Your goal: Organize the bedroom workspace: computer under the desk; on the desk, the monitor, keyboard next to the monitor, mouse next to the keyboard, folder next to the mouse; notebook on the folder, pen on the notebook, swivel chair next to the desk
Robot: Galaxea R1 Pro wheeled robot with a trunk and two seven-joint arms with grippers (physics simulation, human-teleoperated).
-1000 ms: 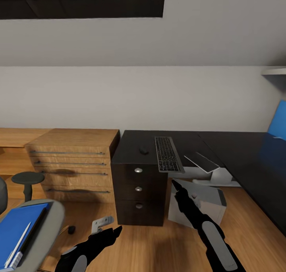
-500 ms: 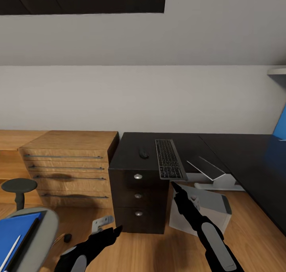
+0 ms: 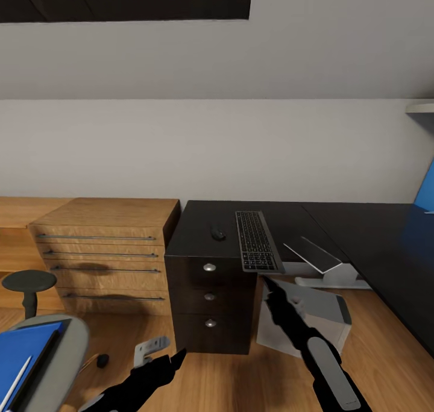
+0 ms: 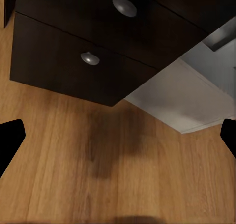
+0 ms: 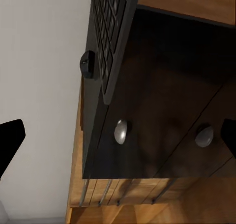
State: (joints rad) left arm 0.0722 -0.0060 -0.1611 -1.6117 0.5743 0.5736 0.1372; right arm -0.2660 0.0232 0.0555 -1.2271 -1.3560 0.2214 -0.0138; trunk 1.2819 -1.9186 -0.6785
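On the black tabletop (image 3: 289,214) ahead of you lie the keyboard (image 3: 257,241) and, just beside it on its left, the mouse (image 3: 218,234). The keyboard's near end overhangs the front edge above the drawer unit (image 3: 210,300), which has three round silver knobs. Your right wrist view looks up at that overhanging keyboard (image 5: 112,37), the mouse (image 5: 88,65) beside it, and two of the knobs.

Under the tabletop, right of the drawers, the computer (image 3: 313,318) sits on the wooden floor (image 3: 241,376), tilted. Your left wrist view shows its pale grey side (image 4: 182,94) next to the drawer unit's lower corner. A second pale grey piece lies further back under the tabletop; you cannot tell what it is.

At lower left, the chair (image 3: 57,355) carries the blue folder (image 3: 21,352), with the white pen (image 3: 15,383) lying on top at the frame edge. A wooden dresser (image 3: 105,252) stands left of the drawers, touching them. The chair's dark armrest (image 3: 27,282) stands before it.

Your left gripper (image 3: 172,364) hangs low over the floor, in front of the drawers. Your right gripper (image 3: 271,288) points up towards the keyboard's near end, in front of the computer. Both sets of jaws stand apart, nothing between them: each wrist view shows its two fingertips (image 4: 10,140) (image 5: 10,138) at opposite frame edges.
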